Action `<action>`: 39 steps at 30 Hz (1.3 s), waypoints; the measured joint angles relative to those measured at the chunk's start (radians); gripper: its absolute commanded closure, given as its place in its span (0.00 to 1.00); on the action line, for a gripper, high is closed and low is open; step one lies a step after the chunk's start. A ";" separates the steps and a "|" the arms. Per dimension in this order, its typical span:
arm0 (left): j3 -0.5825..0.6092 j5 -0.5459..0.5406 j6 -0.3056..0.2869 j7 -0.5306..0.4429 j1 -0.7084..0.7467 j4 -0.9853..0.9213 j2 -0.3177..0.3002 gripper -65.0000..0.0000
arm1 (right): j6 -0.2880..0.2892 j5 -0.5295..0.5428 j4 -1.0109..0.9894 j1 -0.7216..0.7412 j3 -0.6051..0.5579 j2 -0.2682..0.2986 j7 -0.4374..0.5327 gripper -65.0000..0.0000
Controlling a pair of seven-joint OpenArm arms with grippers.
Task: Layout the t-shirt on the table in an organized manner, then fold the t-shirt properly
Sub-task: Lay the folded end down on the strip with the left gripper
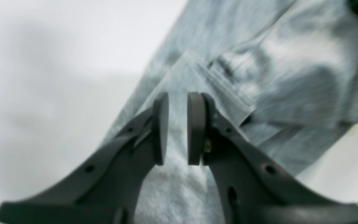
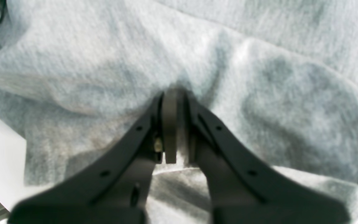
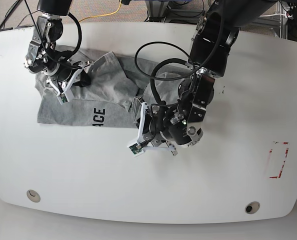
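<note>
- Base view: the t-shirt (image 3: 96, 97) lies crumpled on the far-left part of the table (image 3: 88, 175), with part of its dark lettering showing and a flap folded over its right side, so the laying-out step is the one in hand.
- The right gripper (image 3: 81, 77) sits at the shirt's far-left end; the right wrist view shows its jaws pressed together on a pinch of the grey cloth (image 2: 104, 62), which puckers around the pads.
- The left gripper (image 1: 177, 129) hangs over the middle of the shirt's front edge; in its own wrist view the pads stand a narrow gap apart with nothing between them, the fabric lying blurred below.
- From that view a folded flap or sleeve with a stitched hem (image 1: 216, 84) lies just beyond the pads, beside bare white table.
- Judged from this, the next move calls for the left gripper to settle on that hem edge, close on a single layer, and draw it away from the right gripper so the bunched body spreads flat.
- Folding looks some way off: the sleeves and the hem are not yet squared.
</note>
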 measured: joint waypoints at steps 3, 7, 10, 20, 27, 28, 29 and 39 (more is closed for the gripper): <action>-0.035 -0.009 -0.002 -0.004 0.009 0.071 0.000 0.85 | 0.000 0.001 0.000 0.000 0.001 0.000 0.000 0.92; -0.077 -0.043 -0.003 -0.021 0.059 0.166 -0.055 0.85 | 0.000 0.000 0.000 0.000 0.001 0.000 0.000 0.92; -0.136 -0.036 -0.006 -0.002 0.126 0.207 -0.114 0.85 | 0.000 0.000 0.000 0.000 0.001 0.000 0.000 0.92; -0.257 -0.027 -0.002 -0.061 0.239 0.207 -0.214 0.85 | 0.000 -0.002 0.000 0.009 0.002 0.000 -0.007 0.92; -0.259 -0.029 -0.001 -0.115 0.250 0.082 -0.223 0.85 | 0.000 -0.002 0.000 0.009 0.002 -0.002 -0.007 0.92; -0.260 -0.032 -0.003 -0.132 0.251 0.066 -0.223 0.85 | 0.000 -0.003 0.000 0.009 0.001 -0.002 -0.007 0.92; -0.260 -0.031 -0.001 -0.142 0.251 0.045 -0.223 0.85 | 0.000 -0.003 0.000 0.009 0.001 -0.002 -0.007 0.92; -0.328 -0.031 -0.002 -0.161 0.273 0.000 -0.222 0.85 | 0.000 -0.027 0.053 0.019 0.001 -0.005 -0.047 0.70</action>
